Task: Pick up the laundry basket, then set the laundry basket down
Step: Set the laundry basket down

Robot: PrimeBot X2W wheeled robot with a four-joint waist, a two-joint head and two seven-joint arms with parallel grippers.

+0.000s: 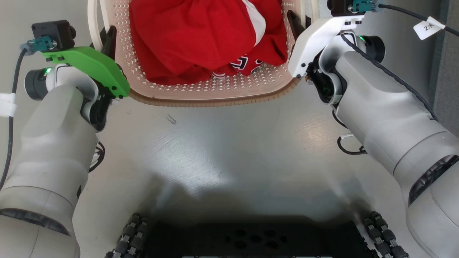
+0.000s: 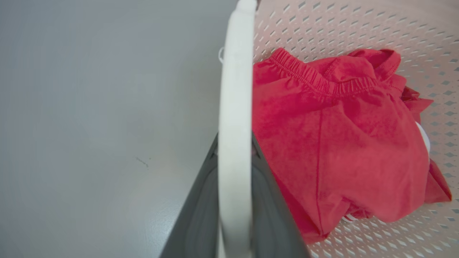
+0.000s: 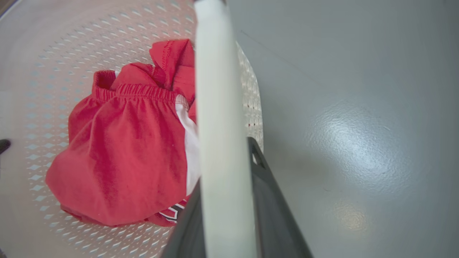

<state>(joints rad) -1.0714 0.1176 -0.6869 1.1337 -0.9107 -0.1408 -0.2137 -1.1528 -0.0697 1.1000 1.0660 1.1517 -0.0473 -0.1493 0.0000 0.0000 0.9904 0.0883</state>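
The laundry basket (image 1: 211,99), cream and perforated with a brown ribbed rim, lies at the top middle of the head view with red clothing (image 1: 200,36) inside. My left gripper (image 1: 107,39) is shut on its white left handle (image 1: 94,21). In the left wrist view that handle (image 2: 235,89) runs between my dark fingers (image 2: 193,215). My right gripper (image 1: 296,23) is shut on the right handle (image 1: 313,10), which in the right wrist view is a white bar (image 3: 218,89) held against a dark finger (image 3: 265,200). I cannot tell whether the basket touches the floor.
Grey glossy floor (image 1: 229,150) lies between the basket and my black wheeled base (image 1: 251,240). A cable with a white tag (image 1: 428,28) trails off to the right. A dark vertical surface (image 1: 450,71) borders the right edge.
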